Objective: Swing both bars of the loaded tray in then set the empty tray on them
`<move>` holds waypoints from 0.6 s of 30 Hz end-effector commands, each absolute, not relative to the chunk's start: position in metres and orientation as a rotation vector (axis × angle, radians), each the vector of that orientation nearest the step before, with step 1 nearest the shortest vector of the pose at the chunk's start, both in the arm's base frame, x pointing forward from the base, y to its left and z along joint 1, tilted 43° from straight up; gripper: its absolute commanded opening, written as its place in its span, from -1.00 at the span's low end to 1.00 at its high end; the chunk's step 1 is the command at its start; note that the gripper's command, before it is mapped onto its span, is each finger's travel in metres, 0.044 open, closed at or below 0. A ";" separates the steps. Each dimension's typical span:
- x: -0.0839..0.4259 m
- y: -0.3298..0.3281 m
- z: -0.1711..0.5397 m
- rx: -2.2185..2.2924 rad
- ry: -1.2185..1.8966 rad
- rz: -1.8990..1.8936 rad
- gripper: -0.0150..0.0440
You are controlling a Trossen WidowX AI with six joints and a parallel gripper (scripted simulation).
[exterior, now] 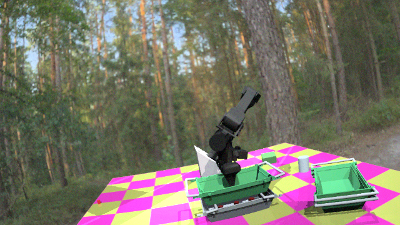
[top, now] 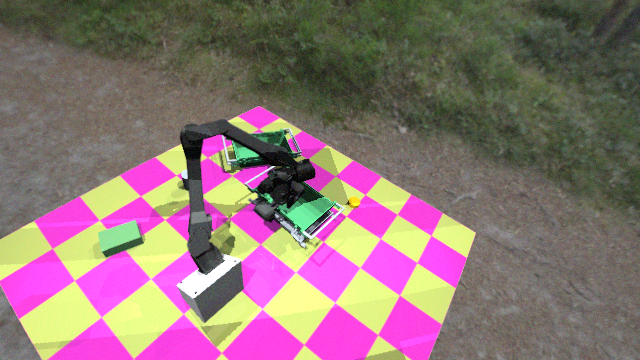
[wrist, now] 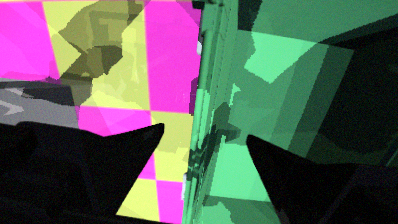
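A green empty tray (top: 312, 215) (exterior: 237, 191) (wrist: 280, 57) sits above the grey loaded tray (exterior: 247, 213), looking about level. Red blocks (exterior: 235, 202) and pale ones show in the gap below it. The loaded tray's bars show in part near its ends, at the left (exterior: 213, 209) and right (exterior: 266, 196); their middles are hidden under the green tray. The green tray's own bars stick out over its ends. My gripper (top: 281, 202) (exterior: 230, 178) (wrist: 205, 133) is open, its fingers standing apart on either side of the green tray's long wall, one inside it.
Another green tray (exterior: 339, 185) with wire bars stands on the table beyond the stack. A white cylinder (top: 185, 179) (exterior: 304, 164), a green block (top: 120, 238) (exterior: 269, 157), a yellow disc (top: 354, 202) and a small red thing (exterior: 99, 202) are also there.
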State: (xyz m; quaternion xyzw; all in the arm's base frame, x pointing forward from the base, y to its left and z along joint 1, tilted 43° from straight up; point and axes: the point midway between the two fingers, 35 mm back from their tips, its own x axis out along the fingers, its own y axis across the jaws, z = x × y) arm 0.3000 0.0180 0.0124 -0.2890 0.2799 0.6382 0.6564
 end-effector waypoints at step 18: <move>0.297 -0.056 0.092 -0.654 0.643 1.448 1.00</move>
